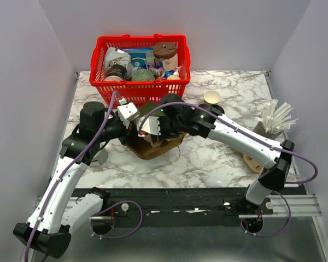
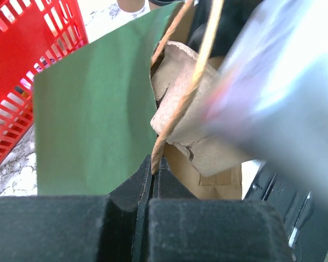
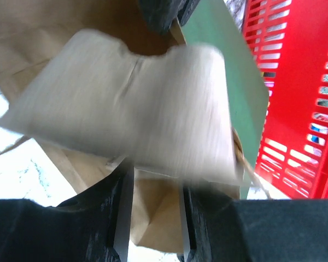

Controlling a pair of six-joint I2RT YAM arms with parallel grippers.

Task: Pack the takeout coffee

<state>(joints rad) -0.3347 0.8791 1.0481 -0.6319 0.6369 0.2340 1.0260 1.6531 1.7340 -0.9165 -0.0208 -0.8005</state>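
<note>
Tan cup (image 1: 212, 97), white inside, upright; left gripper (image 2: 154, 164) pinches bag (image 2: 93, 120) edge, right gripper (image 3: 153, 177) grips carrier (image 3: 131, 103).

1. Locate left arm (image 1: 60, 191) angled from its base toward 1 o'clock, elbow raised.
2. Note left gripper (image 2: 153, 173) pinched tight on the edge of a paper bag (image 2: 93, 109).
3. Locate right arm (image 1: 246, 139) stretched toward 10 o'clock, wrist beside the left wrist.
4. Note right gripper (image 3: 153, 218) fingers standing apart; gripping an object.
</note>
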